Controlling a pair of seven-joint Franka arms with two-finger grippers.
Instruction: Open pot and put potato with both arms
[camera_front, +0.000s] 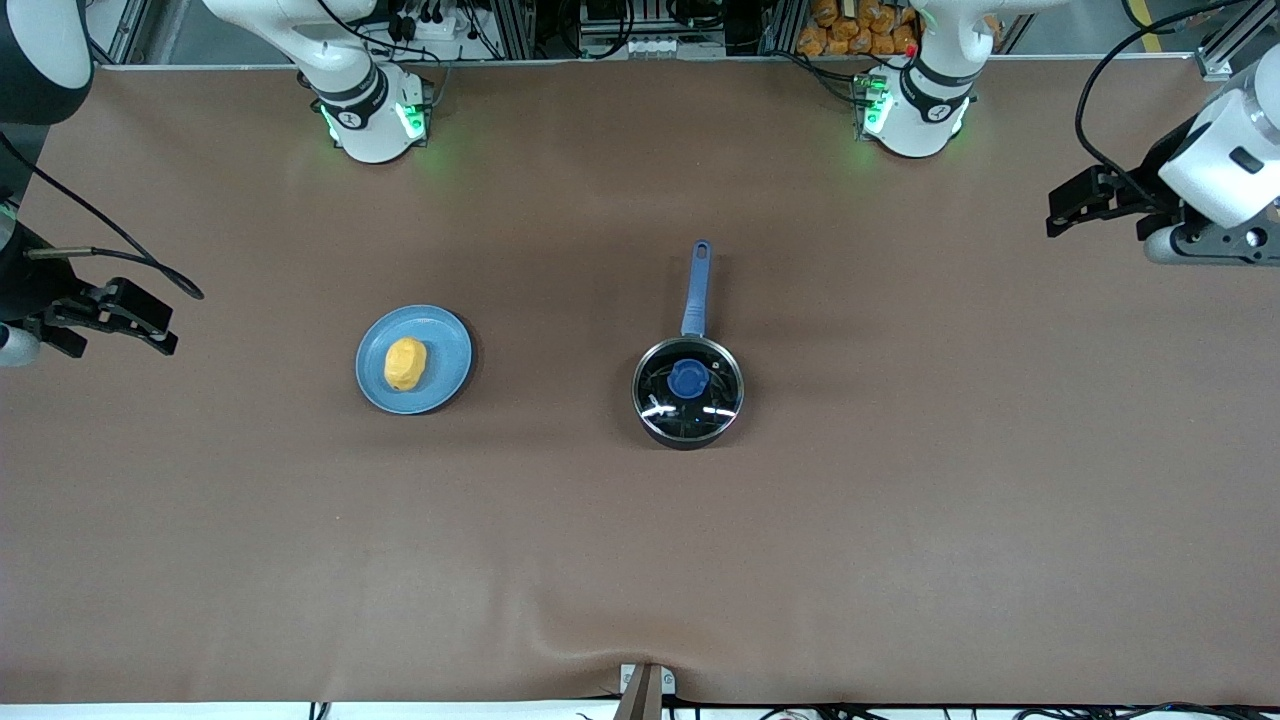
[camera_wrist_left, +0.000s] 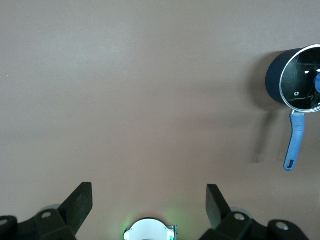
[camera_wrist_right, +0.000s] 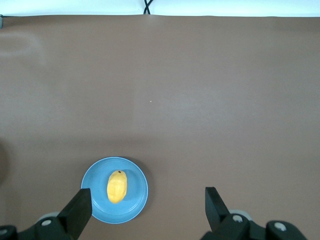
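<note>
Right now both claws hang wide open, left claw (camera_front: 1075, 205) and right claw (camera_front: 120, 318) over opposite desk (camera_front: 900, 500) ends. I'd move sideways, then drop onto the lid (camera_front: 688, 390) knob; potato (camera_front: 405, 363) waits on its plate (camera_front: 445, 350), pot (camera_front: 688, 392) beside.

The scene is lit evenly and brightly from above; soft short shadows are cast beside the pot (camera_front: 688, 392) and the plate (camera_front: 448, 352); small white glints are seen on the lid (camera_front: 664, 405); green glow is spread on the table (camera_front: 640, 540) near both bases; all three views are sharp, with little distortion noticed.
</note>
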